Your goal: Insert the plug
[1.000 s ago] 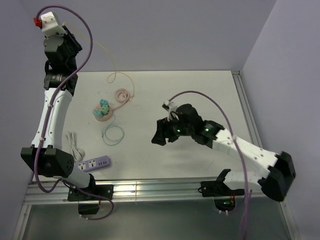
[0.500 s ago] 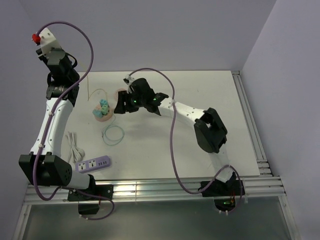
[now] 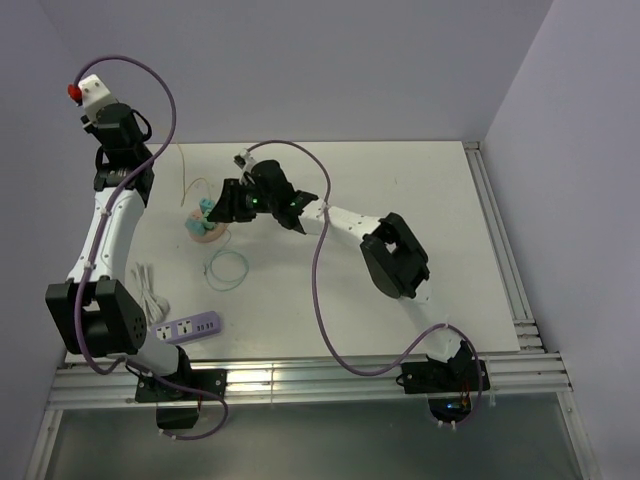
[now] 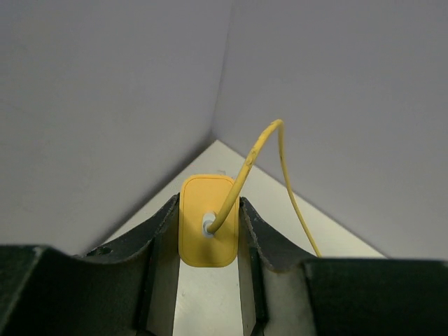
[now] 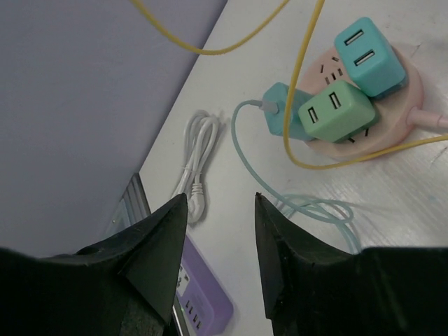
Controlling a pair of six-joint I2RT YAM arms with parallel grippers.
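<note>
My left gripper (image 4: 208, 203) is raised high at the far left corner and is shut on a yellow plug (image 4: 207, 234). The plug's yellow cable (image 4: 283, 175) trails down to the table (image 3: 183, 178). My right gripper (image 3: 213, 206) reaches far left, and its jaws (image 5: 220, 213) stand open and empty above the table. Just beyond it sits a round pink socket hub (image 5: 399, 140) carrying a green charger (image 5: 336, 110), a teal charger (image 5: 369, 56) and a teal plug (image 5: 280, 108). The hub also shows in the top view (image 3: 205, 230). The yellow cable crosses over the hub (image 5: 297, 105).
A purple power strip (image 3: 188, 328) lies near the front left edge and also shows in the right wrist view (image 5: 203, 301). A coiled white cable (image 5: 196, 164) lies beside it. A teal cable loop (image 3: 227, 268) lies in front of the hub. Walls close off the left and back.
My right arm has swung from mid-table far to the left, over the pink hub. My left arm has stayed raised, turning slightly, and the yellow cable now hangs nearer the left wall.
</note>
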